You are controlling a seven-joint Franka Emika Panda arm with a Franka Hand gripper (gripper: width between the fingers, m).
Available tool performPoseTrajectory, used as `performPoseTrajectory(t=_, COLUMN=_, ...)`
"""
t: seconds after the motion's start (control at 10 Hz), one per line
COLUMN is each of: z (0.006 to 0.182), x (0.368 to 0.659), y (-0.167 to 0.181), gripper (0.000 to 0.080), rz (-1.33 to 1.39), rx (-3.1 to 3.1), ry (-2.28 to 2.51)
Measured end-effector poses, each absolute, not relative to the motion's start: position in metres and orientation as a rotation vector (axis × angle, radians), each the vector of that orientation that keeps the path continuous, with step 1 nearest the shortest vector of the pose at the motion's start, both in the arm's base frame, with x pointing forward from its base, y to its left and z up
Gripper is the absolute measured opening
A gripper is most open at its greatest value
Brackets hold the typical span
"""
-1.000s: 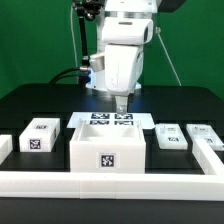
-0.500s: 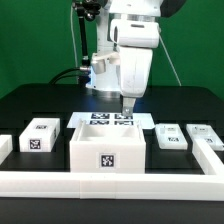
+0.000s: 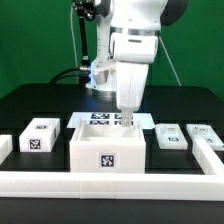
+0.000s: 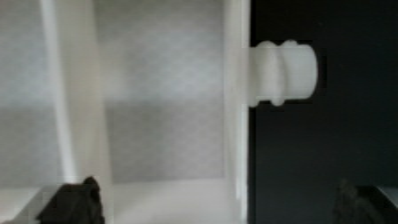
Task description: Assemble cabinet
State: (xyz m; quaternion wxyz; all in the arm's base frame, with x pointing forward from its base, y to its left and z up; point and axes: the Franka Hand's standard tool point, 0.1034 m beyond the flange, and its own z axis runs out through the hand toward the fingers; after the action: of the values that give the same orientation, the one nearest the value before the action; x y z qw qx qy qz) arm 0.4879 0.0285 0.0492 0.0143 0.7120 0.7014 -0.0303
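Exterior view first: no brand, no readable words, only black-and-white square tags. 1 tag on the front face of the cabinet (image 3: 108, 150), several on the marker board (image 3: 98, 119) just behind it. 1 more on top of each small white piece: the left block (image 3: 40, 134), the near right block (image 3: 168, 138) and the far right block (image 3: 203, 133).

Cabinet at mid-table, open at the top, just behind the long white rail (image 3: 110, 182) along the front. Strips of bare black table (image 3: 30, 105) on both sides of it, between its walls and the blocks.

Gripper (image 3: 125, 119) down at the cabinet's rear right corner, tips about level with the rim. Opened wide: in the wrist view, 2 dark fingertips (image 4: 75, 202) far apart, 1 over the white inside, the other over black table, the cabinet wall between them. Ribbed white stub (image 4: 285, 72) jutting from that wall's outer side.

Against 1.0 s ago: gripper lower, then higher above the marker board. Cabinet, blocks and rail unmoved.
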Motion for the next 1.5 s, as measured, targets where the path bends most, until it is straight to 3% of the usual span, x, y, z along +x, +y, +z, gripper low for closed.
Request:
performPoseTrajectory(t=0.4, z=0.025, x=0.475, y=0.028, gripper=0.0649, rz=-0.099, rx=2.241, ry=2.193)
performPoseTrajectory(t=0.6, z=0.024, x=0.475, y=0.028, gripper=0.0649, rz=-0.096, rx=2.242, ry=2.193)
performPoseTrajectory(t=0.7, z=0.023, x=0.475, y=0.028, gripper=0.0567, rz=-0.097, rx=2.242, ry=2.194)
performPoseTrajectory(t=0.8, z=0.023, x=0.475, y=0.028, gripper=0.0567, rz=-0.098, rx=2.242, ry=2.194)
performPoseTrajectory(t=0.9, z=0.023, x=0.475, y=0.028, gripper=0.0365, rz=-0.098, rx=2.242, ry=2.194)
performPoseTrajectory(t=1.1, z=0.023, x=0.475, y=0.028, gripper=0.0064, rz=-0.098, rx=2.242, ry=2.194)
performPoseTrajectory(t=1.5, z=0.023, x=0.475, y=0.028, gripper=0.0029, rz=-0.096, rx=2.242, ry=2.193)
